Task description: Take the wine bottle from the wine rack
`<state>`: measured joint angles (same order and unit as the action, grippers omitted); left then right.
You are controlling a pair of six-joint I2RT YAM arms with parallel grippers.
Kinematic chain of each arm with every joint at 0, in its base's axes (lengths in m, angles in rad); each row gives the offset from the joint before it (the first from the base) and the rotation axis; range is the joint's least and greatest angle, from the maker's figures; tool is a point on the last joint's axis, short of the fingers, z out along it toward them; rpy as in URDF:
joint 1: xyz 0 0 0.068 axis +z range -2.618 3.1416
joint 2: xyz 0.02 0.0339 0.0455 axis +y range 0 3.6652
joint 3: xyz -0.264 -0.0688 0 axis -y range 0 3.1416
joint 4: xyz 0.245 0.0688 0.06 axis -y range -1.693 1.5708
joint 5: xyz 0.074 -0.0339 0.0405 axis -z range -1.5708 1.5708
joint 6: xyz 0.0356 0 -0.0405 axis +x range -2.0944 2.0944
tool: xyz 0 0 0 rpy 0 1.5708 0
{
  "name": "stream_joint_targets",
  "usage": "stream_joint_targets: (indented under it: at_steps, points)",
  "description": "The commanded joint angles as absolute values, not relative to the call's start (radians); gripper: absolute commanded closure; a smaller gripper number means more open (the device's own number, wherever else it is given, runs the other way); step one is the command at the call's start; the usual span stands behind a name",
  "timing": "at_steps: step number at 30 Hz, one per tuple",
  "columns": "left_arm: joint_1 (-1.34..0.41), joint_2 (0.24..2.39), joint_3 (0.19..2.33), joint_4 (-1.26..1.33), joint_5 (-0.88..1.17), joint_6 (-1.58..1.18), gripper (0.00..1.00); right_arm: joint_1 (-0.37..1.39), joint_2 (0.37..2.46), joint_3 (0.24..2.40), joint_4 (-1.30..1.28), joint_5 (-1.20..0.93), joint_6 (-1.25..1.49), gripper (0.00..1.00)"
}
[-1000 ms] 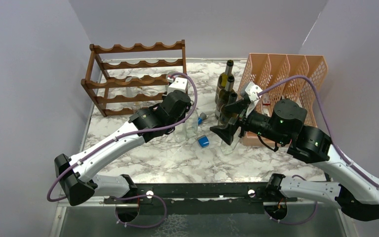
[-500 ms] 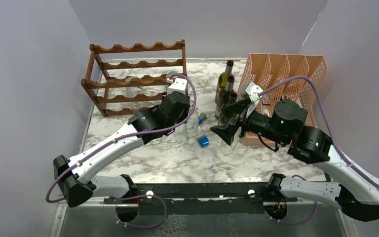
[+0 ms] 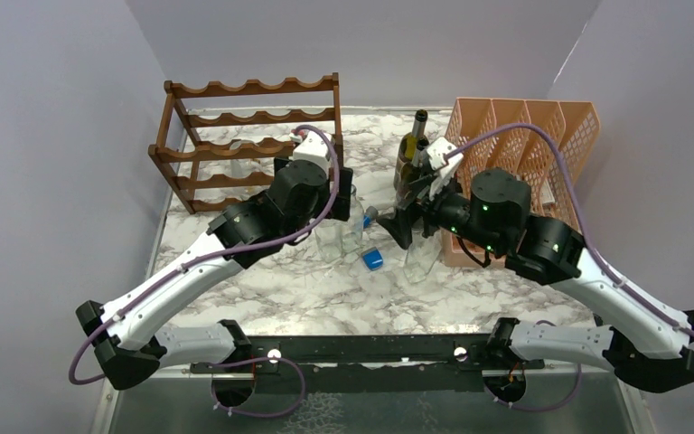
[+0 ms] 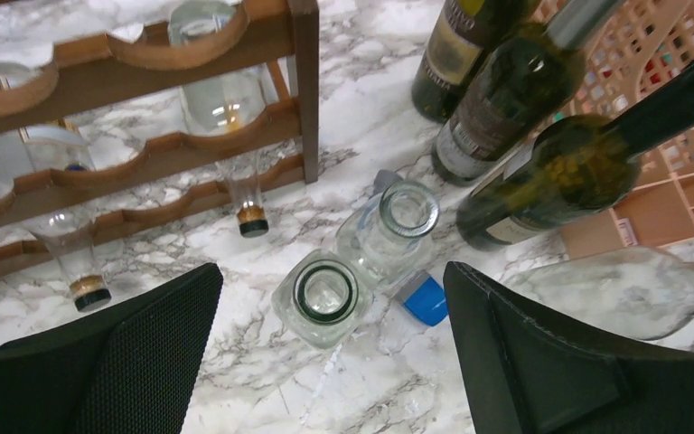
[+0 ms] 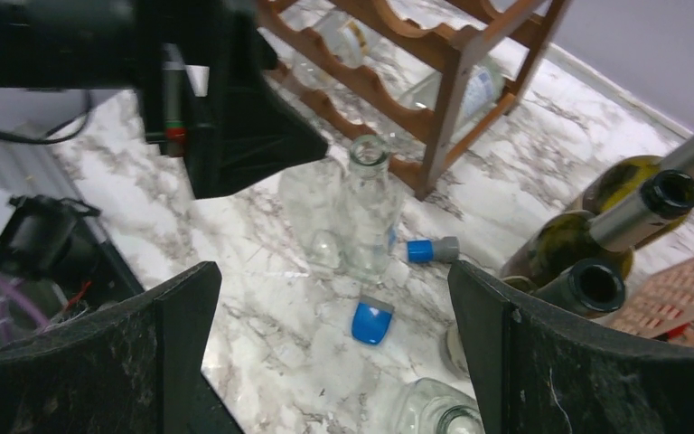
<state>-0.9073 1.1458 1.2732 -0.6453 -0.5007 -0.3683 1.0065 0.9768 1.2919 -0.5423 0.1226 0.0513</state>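
Observation:
The dark wooden wine rack (image 3: 244, 136) stands at the back left. Clear bottles (image 4: 215, 90) lie in its tiers, necks toward the front. My left gripper (image 4: 332, 298) hangs open over a square clear bottle (image 4: 325, 294), which stands upright on the marble without touching either finger. A round clear bottle (image 4: 389, 224) stands right behind it. From above, the left gripper (image 3: 332, 203) sits just in front of the rack's right post. My right gripper (image 5: 334, 298) is open and holds nothing, above a blue cap (image 5: 370, 321). It hovers by the green bottles (image 3: 411, 154).
Three dark green wine bottles (image 4: 506, 99) stand together right of centre. A peach lattice organizer (image 3: 524, 136) stands to the right of them. A second blue-and-grey cap (image 5: 434, 249) lies near the rack's foot. Another clear bottle (image 5: 434, 411) stands under the right wrist.
The left jaws went from shut to wide open, letting go of the square clear bottle, and the left arm rose. The right arm shifted slightly beside the green bottles.

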Motion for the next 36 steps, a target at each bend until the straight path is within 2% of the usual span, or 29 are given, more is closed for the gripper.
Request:
stream_joint_targets:
  at_steps: [1,4,6,9,11,13,17,22,28,36]
  points:
    - [-0.909,1.134,1.403,-0.64,-0.476,-0.288,0.01,1.009,1.073,1.43,-0.611,0.327,0.051,0.0]
    - [-0.871,1.17,1.498,-0.629,-0.472,-0.219,0.01,1.006,1.16,1.549,-0.663,0.456,0.052,0.0]
    - [-0.787,1.187,1.541,-0.598,-0.417,-0.186,0.01,0.987,1.203,1.616,-0.678,0.536,0.051,0.0]
    - [-0.5,1.186,1.553,-0.509,-0.156,-0.203,0.01,0.863,1.236,1.689,-0.681,0.517,0.045,0.0]
    - [-0.378,1.183,1.574,-0.483,-0.095,-0.211,0.01,0.736,1.241,1.735,-0.691,0.44,0.062,0.0]
    - [-0.359,1.167,1.596,-0.46,-0.109,-0.197,0.01,0.624,1.247,1.772,-0.718,0.402,0.079,0.0]
    - [-0.356,1.097,1.61,-0.43,-0.177,-0.19,0.01,0.515,1.217,1.812,-0.745,0.433,0.112,0.0]
    - [-0.357,0.954,1.584,-0.404,-0.175,-0.187,0.01,0.506,1.096,1.878,-0.752,0.464,0.153,0.0]
    - [-0.357,0.834,1.521,-0.368,-0.171,-0.159,0.01,0.506,0.867,1.696,-0.521,0.248,0.058,0.0]
    - [-0.357,0.831,1.514,-0.365,-0.19,-0.171,0.01,0.505,0.876,1.736,-0.58,0.245,0.064,0.0]
